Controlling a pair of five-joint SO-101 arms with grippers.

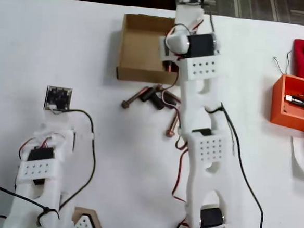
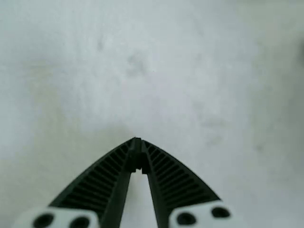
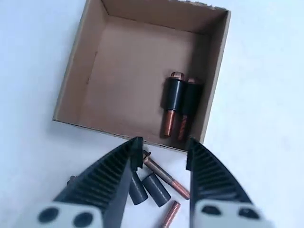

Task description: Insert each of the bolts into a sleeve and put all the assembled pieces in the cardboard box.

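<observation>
Your right gripper (image 3: 165, 142) hangs with its fingers spread wide, holding nothing, right at the near wall of the cardboard box (image 3: 80, 71). Just past the tips, inside the box, 2 assembled pieces (image 3: 173, 94) lie side by side and touching, tucked against 1 side wall, heads pointing away from the gripper and threaded ends toward it. Under those open fingers, outside the box, the loose parts sit on the table (image 3: 266, 118). There's 1 bare bolt (image 3: 164, 174) lying across the gap between the fingers, with 2 empty sleeves (image 3: 156, 189) just beside it, 1 of them partly hidden behind a finger. A 2nd bolt lies closer in toward the wrist. Over on your other side, your left gripper (image 2: 137, 141) is pinched tight, tips touching, with nothing in it. It sits above bare table, well apart from the box and the parts.
</observation>
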